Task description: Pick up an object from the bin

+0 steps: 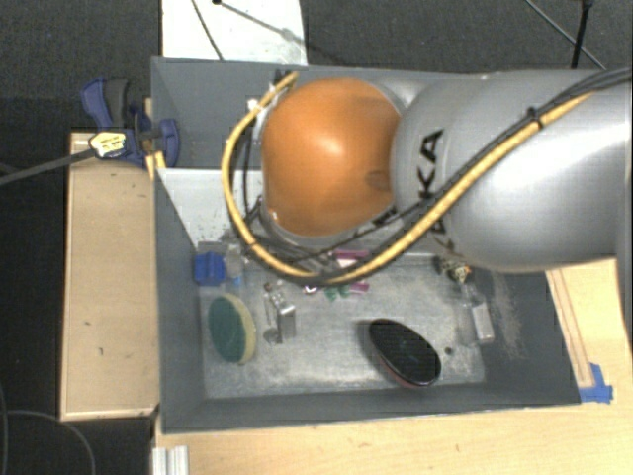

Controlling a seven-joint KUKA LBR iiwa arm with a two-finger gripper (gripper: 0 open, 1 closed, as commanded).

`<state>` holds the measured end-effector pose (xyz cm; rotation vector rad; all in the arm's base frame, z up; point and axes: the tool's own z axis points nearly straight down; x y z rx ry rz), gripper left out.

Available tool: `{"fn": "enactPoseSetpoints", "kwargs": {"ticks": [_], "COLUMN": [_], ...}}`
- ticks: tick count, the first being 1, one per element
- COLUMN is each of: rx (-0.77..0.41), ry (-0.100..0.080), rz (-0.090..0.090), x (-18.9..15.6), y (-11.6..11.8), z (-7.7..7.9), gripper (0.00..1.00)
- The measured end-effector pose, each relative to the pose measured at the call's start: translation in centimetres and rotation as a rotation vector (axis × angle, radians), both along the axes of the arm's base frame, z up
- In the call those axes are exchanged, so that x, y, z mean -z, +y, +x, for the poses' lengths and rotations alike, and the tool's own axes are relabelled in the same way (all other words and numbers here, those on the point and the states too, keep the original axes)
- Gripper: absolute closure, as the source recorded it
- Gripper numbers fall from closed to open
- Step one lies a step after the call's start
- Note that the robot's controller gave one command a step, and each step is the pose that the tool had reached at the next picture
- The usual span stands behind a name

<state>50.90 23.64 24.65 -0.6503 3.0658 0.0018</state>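
Observation:
My gripper (279,313) reaches down from under the orange dome into the left middle of the bin, and most of it is hidden by the dome. Just left of it lies a round green disc with a tan rim (230,328). A small blue block (208,268) sits farther back by the left wall. Some small pink and green pieces (346,287) lie right of the gripper, partly under the cables. A black oval thing with a red rim (404,352) rests near the bin's front wall.
A small metal piece (481,321) lies by the right wall. The arm and its orange dome cover the back half of the bin. Yellow and black cables loop around the dome.

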Motion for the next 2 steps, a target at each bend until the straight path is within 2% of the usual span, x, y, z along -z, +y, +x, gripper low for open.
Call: {"fn": "enactPoseSetpoints", "kwargs": {"ticks": [1,2], "rx": [-0.485,-0.599], "ry": [0.008,0.009], "rz": [-0.004,-0.004], "x": [6.9,16.1], "y": [-0.4,1.5], "z": [2.2,5.9], "gripper": [0.00,0.00]}}
